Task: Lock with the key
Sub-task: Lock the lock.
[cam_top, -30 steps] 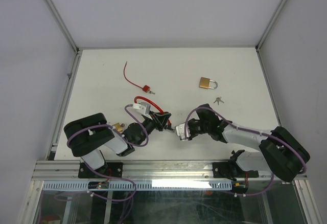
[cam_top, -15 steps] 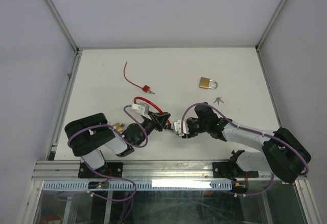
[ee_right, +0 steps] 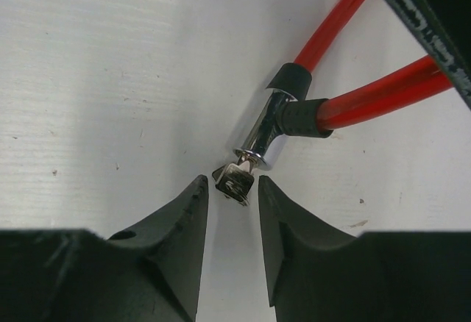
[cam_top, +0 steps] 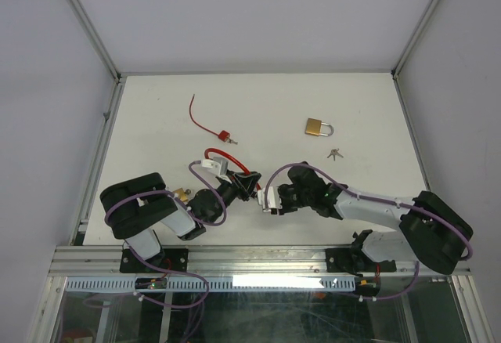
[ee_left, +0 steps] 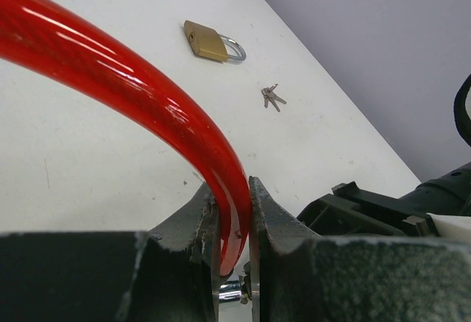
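- Clamps a red cable (ee_left: 147, 90) between the closed fingers of the left gripper (ee_left: 232, 187), low in frame.
- Follows its glossy arc up and left over the white table (ee_left: 88, 167).
- Shows a brass padlock (ee_left: 208, 41) far back, shackle pointing right.
- Finds a bunch of keys (ee_left: 271, 98) near it, not touching.
- Catches black arm hardware (ee_left: 368, 208) at right, a chrome barrel (ee_left: 231, 291) below the fingertips.
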You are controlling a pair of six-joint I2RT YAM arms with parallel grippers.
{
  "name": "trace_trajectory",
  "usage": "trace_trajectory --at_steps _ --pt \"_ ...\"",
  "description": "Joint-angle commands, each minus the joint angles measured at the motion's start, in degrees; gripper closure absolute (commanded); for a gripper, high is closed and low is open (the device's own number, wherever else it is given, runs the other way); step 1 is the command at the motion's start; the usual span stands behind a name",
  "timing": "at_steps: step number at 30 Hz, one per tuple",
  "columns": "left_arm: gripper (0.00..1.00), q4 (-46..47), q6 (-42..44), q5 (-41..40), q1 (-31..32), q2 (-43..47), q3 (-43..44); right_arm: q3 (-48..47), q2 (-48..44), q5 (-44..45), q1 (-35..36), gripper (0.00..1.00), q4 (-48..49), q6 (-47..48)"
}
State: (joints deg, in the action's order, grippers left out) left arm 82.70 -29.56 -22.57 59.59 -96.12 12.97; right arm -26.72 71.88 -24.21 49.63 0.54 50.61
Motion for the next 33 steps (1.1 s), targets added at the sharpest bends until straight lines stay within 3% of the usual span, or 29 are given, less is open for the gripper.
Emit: trace_trajectory --at_steps 1,21,33 --pt "1.0 -0.3 0.2 -0.4 0.6 -1.8 -1.9 -1.4 0.9 2.6 0.7 0.65 3.6 -1.0" --pt "1.0 3.0 -0.9 -1.7 0.6 -2.9 -3.2 -4.3 3.8 3.8 1.0 0.83 2.5 -6.5" --pt "1.0 5.6 -0.8 -2.0 0.6 -4.2 -4.1 -7.5 4.9 -0.2 -1.9 0.87 -0.3 -11.7"
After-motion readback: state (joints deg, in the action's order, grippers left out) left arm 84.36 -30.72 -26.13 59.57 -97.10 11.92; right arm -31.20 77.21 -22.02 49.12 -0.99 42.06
